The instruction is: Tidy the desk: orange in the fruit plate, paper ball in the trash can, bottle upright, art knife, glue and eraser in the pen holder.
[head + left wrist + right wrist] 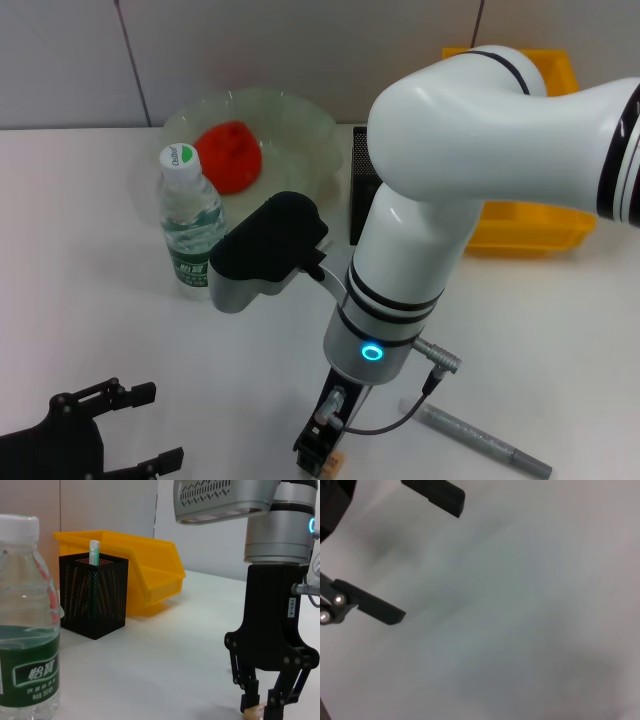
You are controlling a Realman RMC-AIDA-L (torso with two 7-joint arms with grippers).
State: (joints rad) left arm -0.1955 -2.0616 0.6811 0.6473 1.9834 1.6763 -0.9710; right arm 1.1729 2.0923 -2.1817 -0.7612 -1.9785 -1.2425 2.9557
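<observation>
The orange (230,155) lies in the pale green fruit plate (300,120). The bottle (190,222) stands upright in front of the plate; it also shows in the left wrist view (25,635). The black mesh pen holder (93,595) holds a white-and-green stick (94,552). The yellow trash can (530,225) stands to the right of it. My right gripper (320,455) points down at the table's front, shut on the tan eraser (252,711). A grey art knife (480,435) lies to its right. My left gripper (165,425) is open and empty at the front left. The paper ball is out of view.
My right arm's elbow (480,120) hangs over the middle of the table and hides most of the pen holder (360,185) in the head view. A wall runs close behind the plate and the trash can (135,565).
</observation>
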